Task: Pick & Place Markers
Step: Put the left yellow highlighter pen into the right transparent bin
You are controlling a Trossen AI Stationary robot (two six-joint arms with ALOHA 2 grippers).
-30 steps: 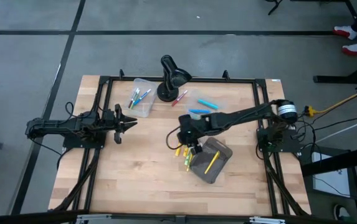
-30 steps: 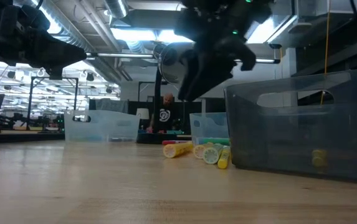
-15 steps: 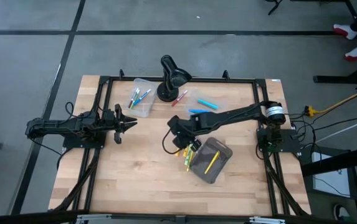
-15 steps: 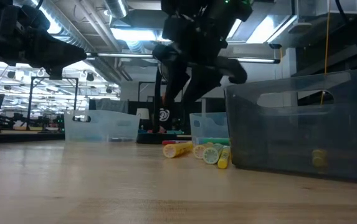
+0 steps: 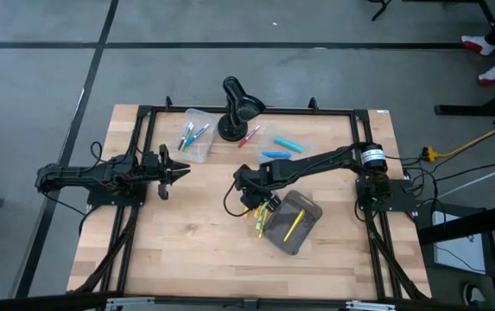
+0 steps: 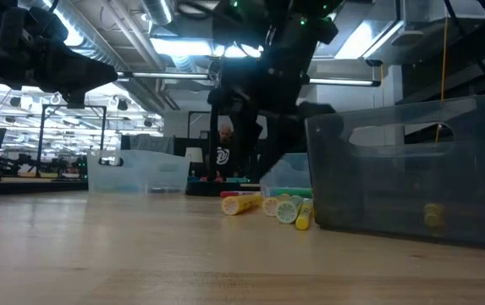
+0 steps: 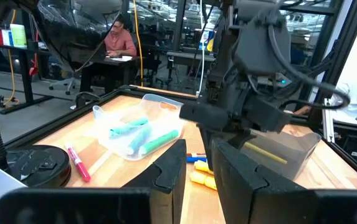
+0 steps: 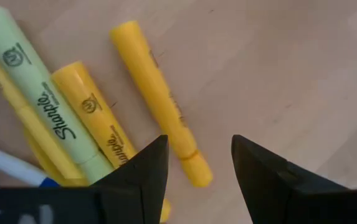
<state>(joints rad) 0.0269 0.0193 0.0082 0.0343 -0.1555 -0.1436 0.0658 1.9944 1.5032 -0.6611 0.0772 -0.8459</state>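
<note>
Several yellow and pale green markers [image 5: 260, 218] lie flat on the wooden table beside a grey see-through bin [image 5: 303, 231]; the low view shows their ends [image 6: 284, 208]. One yellow marker [image 5: 295, 226] lies in the bin. My right gripper [image 5: 250, 201] hangs open just above the loose markers, pointing steeply down. In the right wrist view its fingers [image 8: 197, 163] stand either side of the end of one yellow marker [image 8: 156, 99], without touching it. My left gripper [image 5: 178, 170] waits at the table's left, level and open, holding nothing.
Two blue markers [image 5: 286, 143] and a red one [image 5: 249, 136] lie toward the far edge. A clear tub [image 5: 197, 147] holding markers and a black desk lamp [image 5: 238, 104] stand at the far middle. A black frame [image 5: 143, 112] borders the table. A person sits beyond the table [image 7: 121, 38].
My right gripper has sunk toward the loose yellow markers and shifted a little toward the table's left, its wrist rolling as it went. Its fingers have stayed open. The markers and the bin have not moved.
</note>
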